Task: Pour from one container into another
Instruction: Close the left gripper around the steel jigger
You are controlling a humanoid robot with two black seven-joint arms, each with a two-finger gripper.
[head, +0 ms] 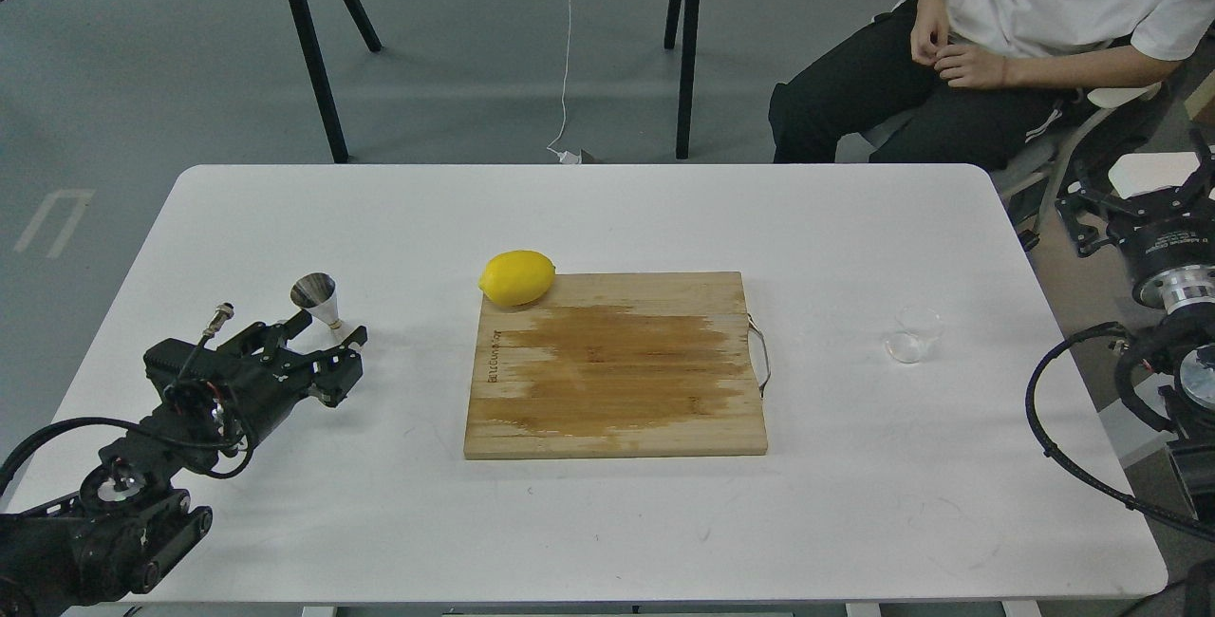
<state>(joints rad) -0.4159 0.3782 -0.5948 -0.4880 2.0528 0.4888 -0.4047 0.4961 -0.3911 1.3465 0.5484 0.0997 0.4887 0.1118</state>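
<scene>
One white rounded table (pixel 854 503) on grey floor (pixel 456 76) carries a wet bamboo cutting board (pixel 615 365); left gripper (pixel 332 340) spread, right gripper (pixel 1153 204) fully open.

White surface (pixel 607 522) all round, and at its middle the pale tan cutting board (pixel 615 365), carrying a darker brown, streaky stain across its centre. On the board's far left corner sits a bright yellow lemon (pixel 517 277). Left of the board, the jigger (pixel 318 299) gleams silver-grey beside the black left hand (pixel 327 342). Right of the board, the glass cup (pixel 913 333) shows clear and colourless.
</scene>
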